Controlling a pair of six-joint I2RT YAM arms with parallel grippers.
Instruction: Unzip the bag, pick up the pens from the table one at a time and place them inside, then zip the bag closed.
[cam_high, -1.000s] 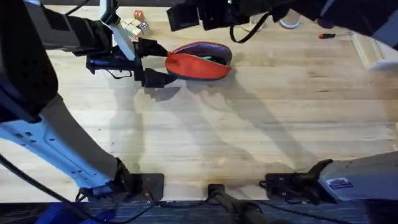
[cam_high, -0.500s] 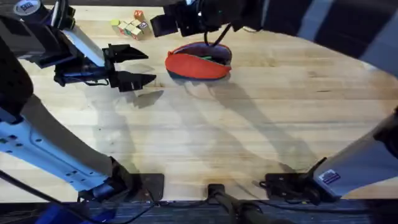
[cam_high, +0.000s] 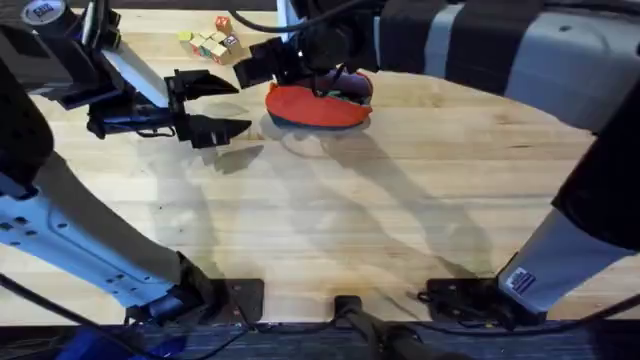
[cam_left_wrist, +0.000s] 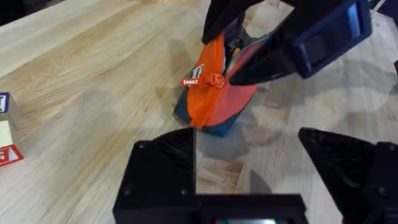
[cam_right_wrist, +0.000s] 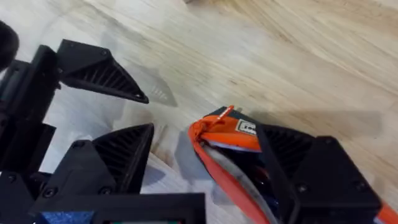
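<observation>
Bag (cam_high: 316, 106) showing orange fabric over a navy underside, orange zipper pull (cam_left_wrist: 215, 79), small white tag with black lettering (cam_left_wrist: 191, 81). Table (cam_high: 380, 200) showing pale wood grain. Both grippers (cam_high: 215, 104) (cam_right_wrist: 211, 168) showing black. Blocks (cam_high: 208, 40) showing mixed colours.
</observation>
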